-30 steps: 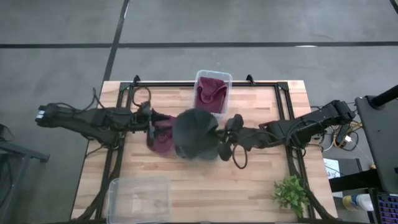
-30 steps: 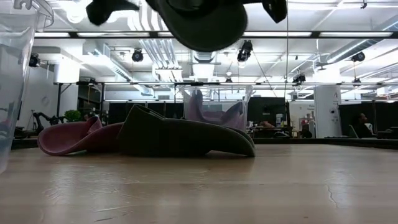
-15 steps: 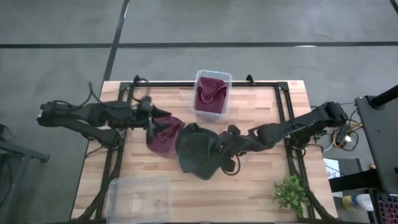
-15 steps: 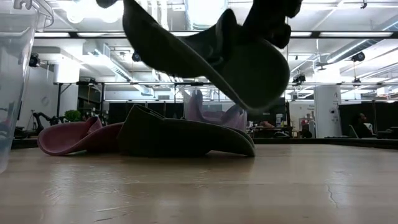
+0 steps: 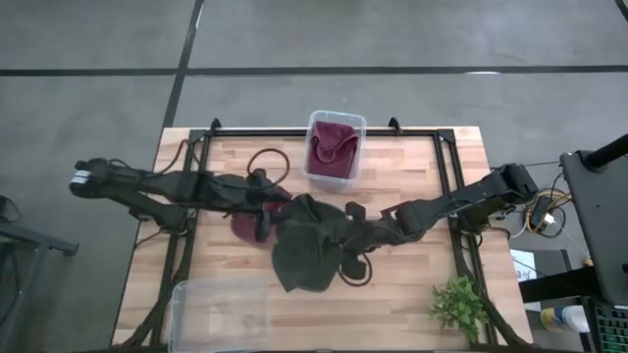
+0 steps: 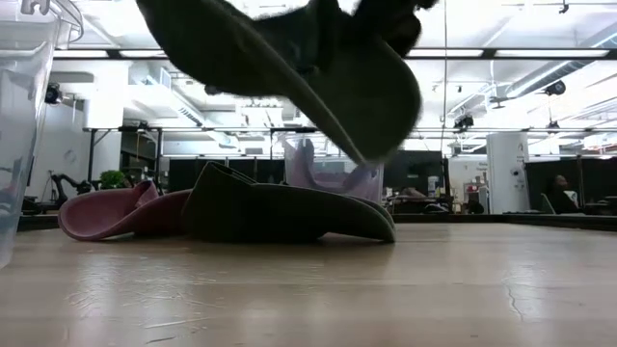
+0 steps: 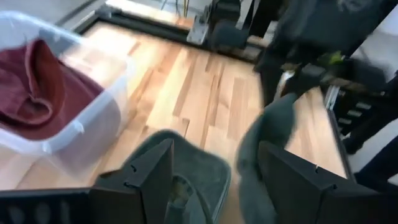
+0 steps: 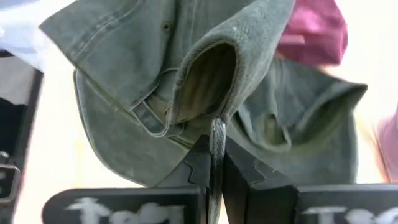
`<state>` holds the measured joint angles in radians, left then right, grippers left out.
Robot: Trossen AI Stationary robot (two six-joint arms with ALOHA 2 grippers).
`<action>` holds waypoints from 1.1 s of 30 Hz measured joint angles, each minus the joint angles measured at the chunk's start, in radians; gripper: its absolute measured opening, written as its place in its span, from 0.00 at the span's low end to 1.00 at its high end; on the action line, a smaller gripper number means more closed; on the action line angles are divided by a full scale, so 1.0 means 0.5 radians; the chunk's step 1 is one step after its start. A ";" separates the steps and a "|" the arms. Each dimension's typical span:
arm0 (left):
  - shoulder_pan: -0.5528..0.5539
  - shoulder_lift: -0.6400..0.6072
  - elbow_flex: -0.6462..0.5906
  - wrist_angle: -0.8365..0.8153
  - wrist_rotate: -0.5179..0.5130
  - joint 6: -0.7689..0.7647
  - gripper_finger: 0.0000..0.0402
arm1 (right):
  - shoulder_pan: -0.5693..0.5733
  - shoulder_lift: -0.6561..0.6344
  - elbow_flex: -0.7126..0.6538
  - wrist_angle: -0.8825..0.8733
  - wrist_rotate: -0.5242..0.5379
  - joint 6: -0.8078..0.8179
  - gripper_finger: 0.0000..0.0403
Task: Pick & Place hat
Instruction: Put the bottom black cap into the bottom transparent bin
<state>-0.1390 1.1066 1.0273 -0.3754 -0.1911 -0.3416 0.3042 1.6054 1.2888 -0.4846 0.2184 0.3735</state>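
A dark green hat (image 5: 304, 257) hangs in the air from my right gripper (image 5: 345, 233), which is shut on it; the low view shows it tilted (image 6: 308, 58) above the table. Under it a second dark green hat (image 6: 280, 214) and a maroon hat (image 6: 106, 212) lie flat on the wood, touching each other. My left gripper (image 5: 267, 214) is open and hovers by these two hats; in its wrist view its fingers (image 7: 155, 174) stand on either side of the lying green hat (image 7: 189, 171) without touching it. My right gripper (image 8: 214, 140) pinches a folded edge of the green hat's crown (image 8: 216, 115), beside the opening that shows the lining, between its two fingers. It comes from the table's right. The hat is lifted clear and hangs tilted, with its brim (image 6: 386, 106) lowest.
A clear bin (image 5: 335, 147) with a maroon hat inside stands at the table's far edge. An empty clear bin (image 5: 221, 312) sits at the near left corner. A small green plant (image 5: 459, 306) stands at the near right corner. Bare wood lies near the hats.
My right gripper has carried the green hat toward the table's near edge and a little left, and the hat has tipped from level to steeply tilted. My left arm has reached toward the table's right, coming over the lying hats.
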 joint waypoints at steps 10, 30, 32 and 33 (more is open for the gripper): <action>0.000 0.041 0.054 -0.158 0.160 -0.204 0.57 | 0.018 0.026 0.170 -0.107 0.091 -0.097 0.03; 0.001 0.132 0.051 -0.229 0.252 -0.482 0.21 | 0.024 -0.001 0.166 -0.122 0.300 -0.173 0.03; 0.001 0.133 0.051 -0.229 0.251 -0.520 0.09 | 0.024 -0.002 0.166 -0.122 0.303 -0.175 0.03; 0.001 0.132 0.051 -0.230 0.251 -0.549 0.05 | 0.024 -0.002 0.166 -0.122 0.303 -0.179 0.03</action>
<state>-0.1387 1.1726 1.0531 -0.4904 -0.0654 -0.6163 0.3161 1.6045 1.3720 -0.5457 0.3698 0.2840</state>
